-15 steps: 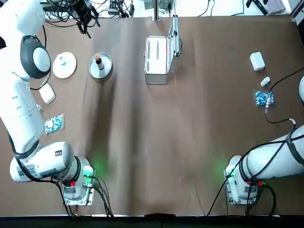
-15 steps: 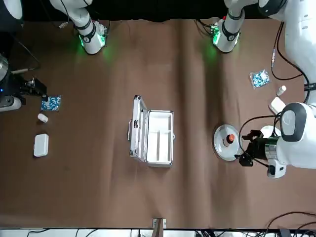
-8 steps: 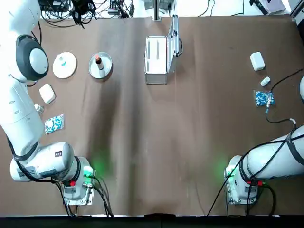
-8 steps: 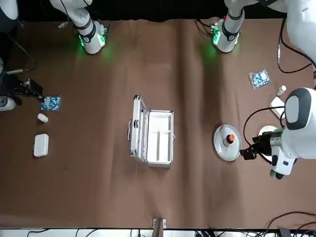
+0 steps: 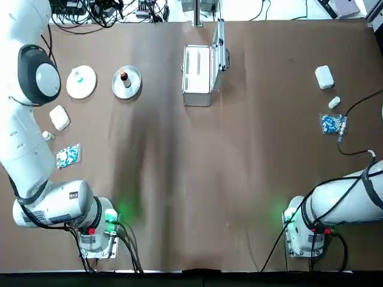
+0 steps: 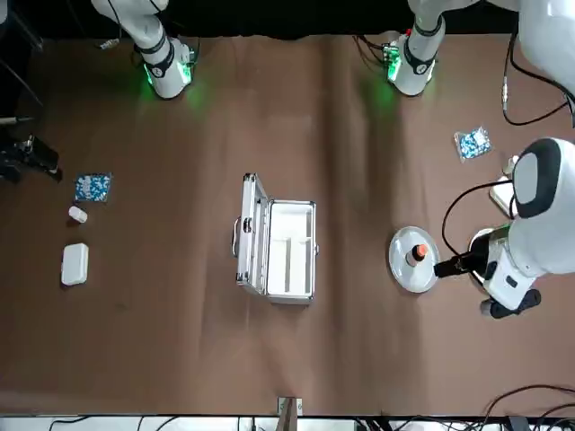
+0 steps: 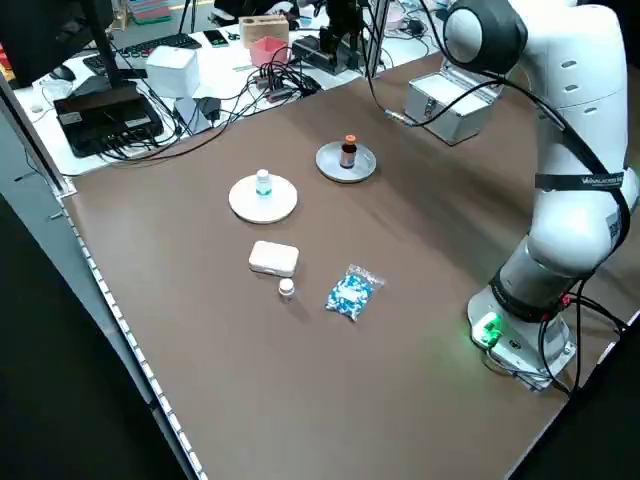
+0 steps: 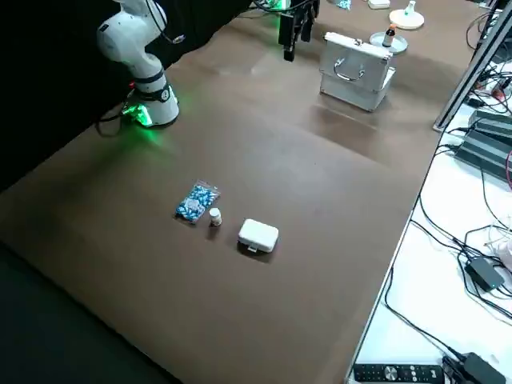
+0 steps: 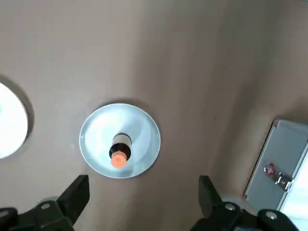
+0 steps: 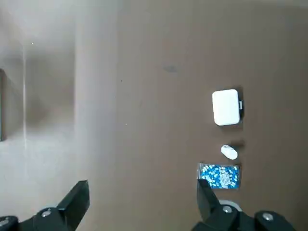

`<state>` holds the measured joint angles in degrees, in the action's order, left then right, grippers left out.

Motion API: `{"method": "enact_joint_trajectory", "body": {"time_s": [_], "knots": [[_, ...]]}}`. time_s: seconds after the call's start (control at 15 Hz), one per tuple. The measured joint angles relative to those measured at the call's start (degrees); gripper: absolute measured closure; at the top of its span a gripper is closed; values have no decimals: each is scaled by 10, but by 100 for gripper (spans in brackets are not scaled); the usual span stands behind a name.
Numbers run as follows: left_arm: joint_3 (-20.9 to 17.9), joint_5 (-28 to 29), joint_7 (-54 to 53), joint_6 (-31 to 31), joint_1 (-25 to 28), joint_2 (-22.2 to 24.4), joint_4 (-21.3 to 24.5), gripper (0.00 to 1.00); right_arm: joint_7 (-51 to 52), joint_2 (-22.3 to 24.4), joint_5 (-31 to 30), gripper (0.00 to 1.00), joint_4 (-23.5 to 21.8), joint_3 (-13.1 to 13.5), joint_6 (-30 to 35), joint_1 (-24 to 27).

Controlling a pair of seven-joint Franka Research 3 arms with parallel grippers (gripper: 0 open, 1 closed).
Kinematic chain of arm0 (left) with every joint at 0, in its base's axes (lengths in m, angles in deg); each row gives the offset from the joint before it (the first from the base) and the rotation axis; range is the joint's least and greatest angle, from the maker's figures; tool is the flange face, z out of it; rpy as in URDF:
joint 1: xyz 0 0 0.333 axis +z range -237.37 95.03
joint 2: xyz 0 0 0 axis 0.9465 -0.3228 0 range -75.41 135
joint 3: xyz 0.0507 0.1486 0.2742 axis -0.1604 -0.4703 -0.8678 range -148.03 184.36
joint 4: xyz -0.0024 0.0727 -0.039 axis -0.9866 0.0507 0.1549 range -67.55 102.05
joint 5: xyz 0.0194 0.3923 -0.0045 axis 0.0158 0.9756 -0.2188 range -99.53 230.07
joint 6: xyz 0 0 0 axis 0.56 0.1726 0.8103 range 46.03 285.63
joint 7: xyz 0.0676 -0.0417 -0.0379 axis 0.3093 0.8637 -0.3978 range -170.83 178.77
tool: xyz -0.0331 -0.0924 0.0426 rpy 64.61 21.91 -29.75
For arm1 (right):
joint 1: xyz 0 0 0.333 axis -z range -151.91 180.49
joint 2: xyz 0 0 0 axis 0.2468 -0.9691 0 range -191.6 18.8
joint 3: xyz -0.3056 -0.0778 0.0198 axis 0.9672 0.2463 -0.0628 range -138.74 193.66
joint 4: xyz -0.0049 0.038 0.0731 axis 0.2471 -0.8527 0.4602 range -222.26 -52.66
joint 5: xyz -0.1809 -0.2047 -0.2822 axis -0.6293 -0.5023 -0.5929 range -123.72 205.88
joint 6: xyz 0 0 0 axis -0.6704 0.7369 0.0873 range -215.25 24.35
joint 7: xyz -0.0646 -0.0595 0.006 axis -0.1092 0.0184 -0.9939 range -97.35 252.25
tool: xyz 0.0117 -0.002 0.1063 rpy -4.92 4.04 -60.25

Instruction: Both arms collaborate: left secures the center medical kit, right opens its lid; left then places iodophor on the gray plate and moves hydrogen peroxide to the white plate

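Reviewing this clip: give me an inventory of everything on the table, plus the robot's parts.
medical kit: one, silver, lid open, table's far middle
gray plate: one, left of kit
iodophor: one, dark brown, orange top, on gray plate
white plate: one, cream-white, left of gray plate
hydrogen peroxide: one, white, teal, on white plate
white cases: two, one each side
small white bottles: two, one each side
blue-and-white packets: two, one each side
left gripper: one, black, open, above plates
right gripper: one, black, open, right side
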<state>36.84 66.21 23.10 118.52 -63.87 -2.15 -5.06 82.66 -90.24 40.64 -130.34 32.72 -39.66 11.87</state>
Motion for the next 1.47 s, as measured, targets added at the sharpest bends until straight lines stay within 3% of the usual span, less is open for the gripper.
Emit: {"method": "enact_joint_trajectory", "body": {"time_s": [0.33, 0.4, 0.53, 0.73, 1.47], "knots": [[5, 3, -26, 4, -4, 66, 46, 0, -1, 0, 27, 1, 0, 0, 2, 11], [7, 4, -32, 17, -4, 107, 89, 0, 0, 0, 42, 1, 0, 0, 3, 20], [7, 4, -57, 28, -4, 152, 134, 0, 0, 0, 47, 1, 0, 0, 3, 21], [7, 6, -97, 27, -3, 199, 163, 0, 0, 0, 47, 1, 0, -2, 3, 20], [-2, 9, -125, 27, 6, 206, 168, 0, 0, 0, 34, 1, -1, -7, 8, 9]]}}
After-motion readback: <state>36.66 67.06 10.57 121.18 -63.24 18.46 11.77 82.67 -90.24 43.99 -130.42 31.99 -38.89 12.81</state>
